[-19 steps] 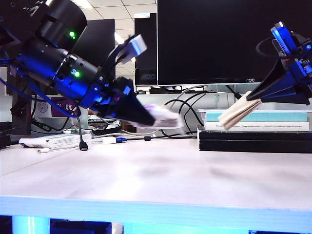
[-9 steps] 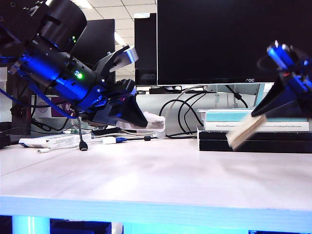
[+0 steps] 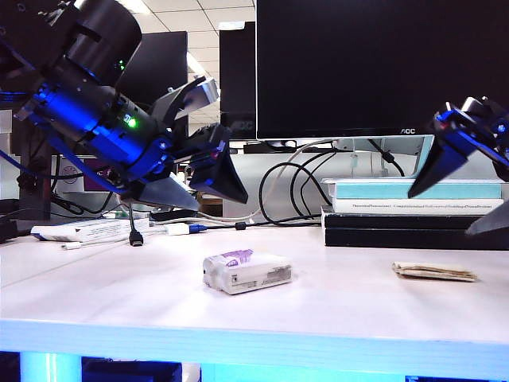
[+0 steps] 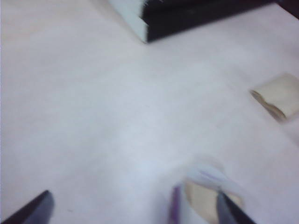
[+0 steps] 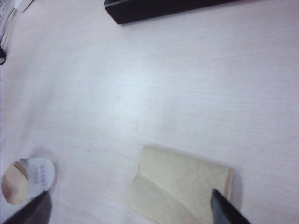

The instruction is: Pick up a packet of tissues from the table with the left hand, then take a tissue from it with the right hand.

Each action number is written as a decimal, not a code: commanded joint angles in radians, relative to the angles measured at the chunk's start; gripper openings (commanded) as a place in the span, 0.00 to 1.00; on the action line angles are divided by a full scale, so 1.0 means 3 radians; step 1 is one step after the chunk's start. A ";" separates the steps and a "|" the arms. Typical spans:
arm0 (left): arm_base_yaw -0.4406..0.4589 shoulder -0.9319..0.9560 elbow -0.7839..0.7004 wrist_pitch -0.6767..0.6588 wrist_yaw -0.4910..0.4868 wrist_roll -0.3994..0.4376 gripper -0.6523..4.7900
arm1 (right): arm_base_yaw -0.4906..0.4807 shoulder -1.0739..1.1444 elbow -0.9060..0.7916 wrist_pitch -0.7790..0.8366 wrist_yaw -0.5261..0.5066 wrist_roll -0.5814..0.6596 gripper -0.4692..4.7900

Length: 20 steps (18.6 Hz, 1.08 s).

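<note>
The packet of tissues [image 3: 246, 271] lies loose on the table [image 3: 159, 302], white with a purple patch on top, below and a little right of my left gripper [image 3: 216, 199]. That gripper hangs open above the table with nothing between its fingers. In the left wrist view the packet [image 4: 205, 191] is blurred beside one fingertip of the open left gripper [image 4: 133, 205]. The folded off-white tissue [image 3: 433, 271] rests flat on the table under my right gripper [image 3: 445, 211], which is open and empty. The right wrist view shows the tissue [image 5: 182, 186] between the spread tips of the right gripper [image 5: 130, 200], and the packet [image 5: 28, 179] further off.
A stack of dark and teal books [image 3: 413, 215] stands at the back right, under a large black monitor [image 3: 374, 64]. Black cables [image 3: 294, 183] loop behind the middle. A long white pack [image 3: 79, 231] and a USB plug [image 3: 136, 238] lie at the back left.
Both grippers have opened. The packet has dropped from the left gripper onto the table, and the tissue has fallen from the right gripper onto the table.
</note>
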 commanded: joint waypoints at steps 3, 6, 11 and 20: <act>0.0006 -0.0038 0.0001 0.0361 -0.0134 -0.0197 1.00 | -0.0001 -0.0081 0.0014 0.0036 0.0037 -0.0005 1.00; 0.0062 -0.0179 -0.0064 0.0370 -0.0282 -0.0169 1.00 | -0.0008 -0.0345 0.0001 0.0064 0.0219 -0.0263 1.00; 0.0635 -0.0871 -0.0434 0.0381 -0.0156 -0.0161 1.00 | -0.0013 -0.1328 -0.0319 0.0462 0.0872 -0.0401 1.00; 0.2139 -0.2708 -0.1826 0.0654 0.0230 -0.0264 0.47 | -0.0003 -0.2763 -0.1247 0.1169 0.1133 -0.0484 0.16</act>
